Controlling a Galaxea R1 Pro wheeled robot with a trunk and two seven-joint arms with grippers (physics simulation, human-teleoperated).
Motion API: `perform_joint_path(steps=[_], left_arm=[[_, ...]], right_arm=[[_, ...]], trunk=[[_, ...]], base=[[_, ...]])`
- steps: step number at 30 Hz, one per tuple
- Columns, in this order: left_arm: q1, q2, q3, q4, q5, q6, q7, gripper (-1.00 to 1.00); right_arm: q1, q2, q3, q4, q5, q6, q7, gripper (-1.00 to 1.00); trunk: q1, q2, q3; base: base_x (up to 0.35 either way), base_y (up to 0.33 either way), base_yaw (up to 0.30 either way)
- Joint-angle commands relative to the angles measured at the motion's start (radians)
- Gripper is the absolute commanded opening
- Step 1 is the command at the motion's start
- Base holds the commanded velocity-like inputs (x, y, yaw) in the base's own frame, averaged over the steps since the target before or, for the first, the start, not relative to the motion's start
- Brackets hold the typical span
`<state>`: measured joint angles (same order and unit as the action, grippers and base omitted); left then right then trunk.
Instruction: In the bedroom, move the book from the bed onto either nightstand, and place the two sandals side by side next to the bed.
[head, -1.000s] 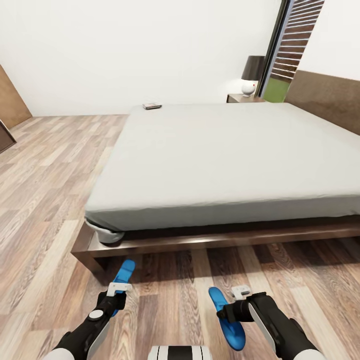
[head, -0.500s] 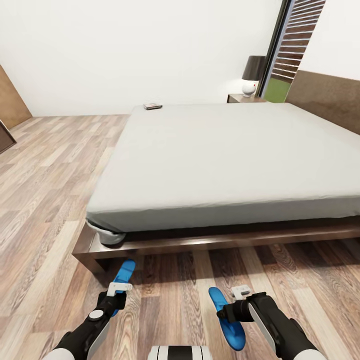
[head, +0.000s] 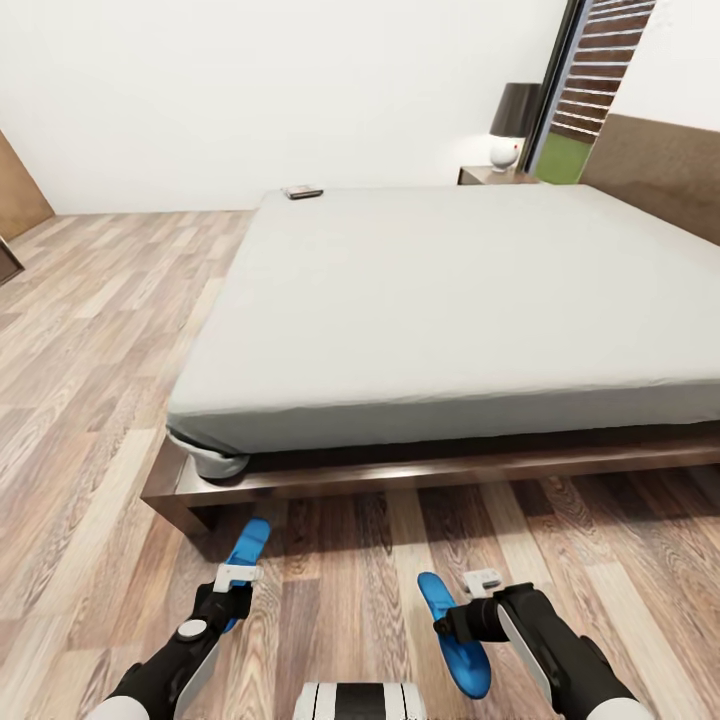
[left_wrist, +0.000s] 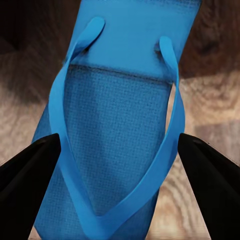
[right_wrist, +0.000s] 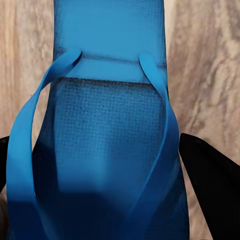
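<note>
In the head view I hold one blue sandal in each hand above the wood floor, just in front of the bed's (head: 450, 300) near long side. My left gripper (head: 238, 580) is shut on the left sandal (head: 247, 548), which points toward the bed frame. My right gripper (head: 465, 605) is shut on the right sandal (head: 455, 640). The left wrist view shows the strapped sandal (left_wrist: 117, 130) between the black fingertips (left_wrist: 30, 165). In the right wrist view the other sandal (right_wrist: 107, 135) sits beside a finger (right_wrist: 210, 170). The book (head: 302, 192) lies on the mattress's far left corner. A nightstand (head: 495, 176) stands at the far right.
A lamp (head: 512, 125) with a dark shade sits on the nightstand. The brown headboard (head: 660, 170) runs along the right. The bed's low wooden frame corner (head: 175, 495) juts out near my left hand. Open plank floor (head: 90, 330) stretches left of the bed toward a brown door (head: 20, 195).
The whole picture has shifted a little, so the camera moved; the bed's far end and the book sit higher in view. Both grippers still hold their sandals as before.
</note>
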<state>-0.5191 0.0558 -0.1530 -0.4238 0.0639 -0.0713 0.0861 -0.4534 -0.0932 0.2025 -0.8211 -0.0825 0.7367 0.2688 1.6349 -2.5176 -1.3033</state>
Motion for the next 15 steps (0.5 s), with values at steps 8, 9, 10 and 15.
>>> perform_joint_path(steps=[8,9,10,15], left_arm=[[-0.001,0.002,-0.008,-0.002,0.011,-0.003,0.007,-1.00],[-0.001,0.001,-0.008,-0.002,0.011,-0.003,0.007,-1.00],[-0.001,0.002,-0.008,-0.003,0.011,-0.003,0.007,-1.00],[-0.001,0.002,-0.008,-0.007,0.013,-0.003,0.007,-1.00]], right_arm=[[-0.001,-0.008,0.001,-0.061,-0.008,0.006,-0.003,-1.00],[-0.001,-0.010,0.001,-0.066,-0.008,0.007,-0.003,-1.00],[-0.002,-0.011,0.000,-0.068,-0.008,0.007,-0.003,-1.00],[-0.002,-0.016,0.002,-0.098,-0.007,0.007,-0.005,-1.00]], trunk=[[0.003,-0.002,-0.032],[0.004,-0.002,-0.036],[0.004,-0.003,-0.039],[0.007,-0.004,-0.059]], base=[[0.000,0.000,0.000],[0.000,0.000,0.000],[0.000,0.000,0.000],[0.000,0.000,0.000]])
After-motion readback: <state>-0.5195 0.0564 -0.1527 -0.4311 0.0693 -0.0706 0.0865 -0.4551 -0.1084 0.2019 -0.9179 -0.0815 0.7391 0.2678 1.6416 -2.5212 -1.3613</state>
